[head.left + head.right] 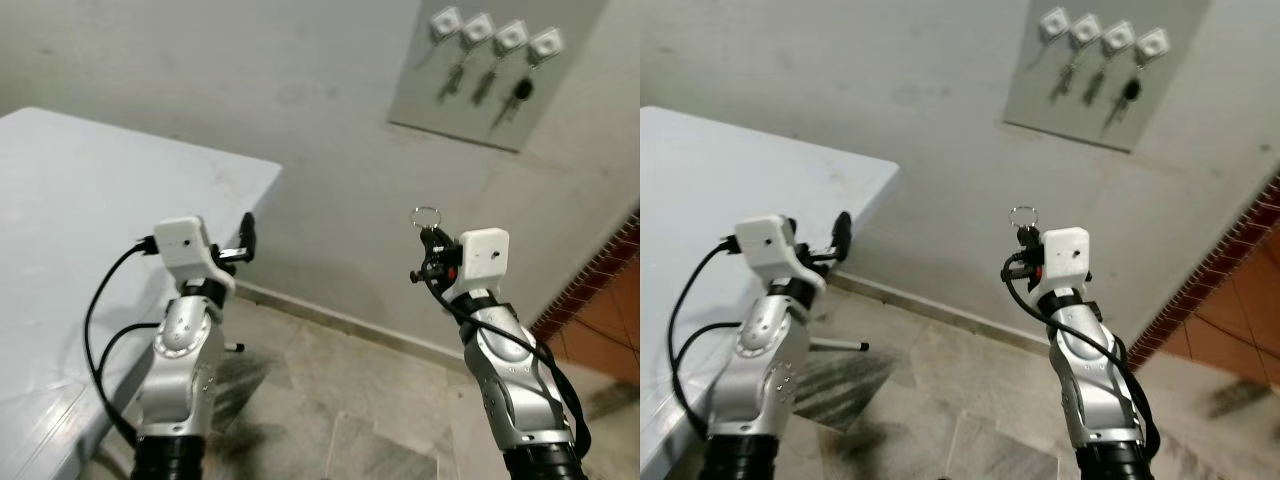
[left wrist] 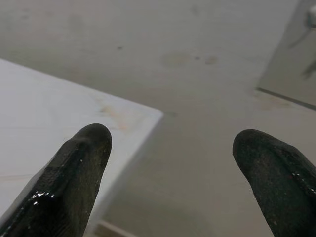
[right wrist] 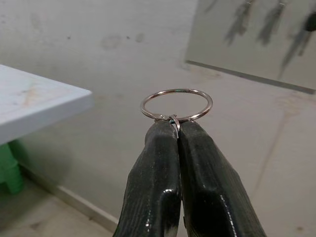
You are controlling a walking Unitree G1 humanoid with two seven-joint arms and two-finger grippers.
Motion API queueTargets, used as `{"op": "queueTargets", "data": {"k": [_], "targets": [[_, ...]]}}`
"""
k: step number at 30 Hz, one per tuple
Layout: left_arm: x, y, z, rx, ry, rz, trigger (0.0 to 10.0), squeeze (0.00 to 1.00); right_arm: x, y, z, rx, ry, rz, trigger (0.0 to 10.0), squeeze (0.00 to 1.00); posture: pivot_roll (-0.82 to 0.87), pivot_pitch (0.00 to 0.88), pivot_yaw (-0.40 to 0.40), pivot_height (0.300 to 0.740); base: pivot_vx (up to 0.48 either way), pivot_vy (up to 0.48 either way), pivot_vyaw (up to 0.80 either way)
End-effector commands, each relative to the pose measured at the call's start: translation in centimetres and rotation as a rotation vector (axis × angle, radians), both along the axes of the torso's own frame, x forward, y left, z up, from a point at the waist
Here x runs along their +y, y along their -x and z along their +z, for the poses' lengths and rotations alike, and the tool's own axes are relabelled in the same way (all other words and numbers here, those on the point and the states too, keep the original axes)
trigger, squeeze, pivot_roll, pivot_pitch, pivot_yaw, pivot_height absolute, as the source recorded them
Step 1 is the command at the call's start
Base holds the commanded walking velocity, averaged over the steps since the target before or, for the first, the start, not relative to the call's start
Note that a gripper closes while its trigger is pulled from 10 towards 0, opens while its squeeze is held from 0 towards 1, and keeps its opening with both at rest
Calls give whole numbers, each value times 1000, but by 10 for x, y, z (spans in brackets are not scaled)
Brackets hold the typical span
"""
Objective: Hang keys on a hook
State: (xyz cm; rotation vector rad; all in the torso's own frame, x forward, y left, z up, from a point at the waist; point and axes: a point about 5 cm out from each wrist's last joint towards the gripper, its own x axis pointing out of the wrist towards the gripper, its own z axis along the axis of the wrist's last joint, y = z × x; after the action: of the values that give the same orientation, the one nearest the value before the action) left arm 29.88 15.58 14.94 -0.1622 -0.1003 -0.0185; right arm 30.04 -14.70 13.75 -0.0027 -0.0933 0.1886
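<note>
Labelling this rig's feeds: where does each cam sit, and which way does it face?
Left eye view: on the head, facing forward and down at the wall, key board and table; both silver arms show.
Right eye view: the stereo twin, same scene.
Left wrist view: looks along the open left tool at the table corner and wall.
Right wrist view: looks along the right tool, shut on the key ring, toward the board.
All four share the wall and table.

Soft, even indoor light; faint shadows under the table [image 1: 120, 200]. The wrist views blur the key board [image 3: 256, 39] behind.
</note>
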Motion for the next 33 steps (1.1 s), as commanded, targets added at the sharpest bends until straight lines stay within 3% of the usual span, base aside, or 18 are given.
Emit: {"op": "queueTargets", "data": {"k": [1, 12, 33], "targets": [[-10, 1, 3, -6, -2, -46, 10000, 0, -8, 0, 2, -4, 13, -20, 10000, 0, 15, 0, -73, 740, 0, 0, -744], [-11, 1, 5, 7, 36, -51, 10000, 0, -6, 1, 6, -33, -13, -4, 10000, 0, 21, 0, -74, 740, 0, 0, -740], [-18, 2, 2, 38, 48, -67, 10000, 0, -5, 9, 4, -45, 4, 22, 10000, 0, 8, 0, -59, 740, 0, 0, 0]]}}
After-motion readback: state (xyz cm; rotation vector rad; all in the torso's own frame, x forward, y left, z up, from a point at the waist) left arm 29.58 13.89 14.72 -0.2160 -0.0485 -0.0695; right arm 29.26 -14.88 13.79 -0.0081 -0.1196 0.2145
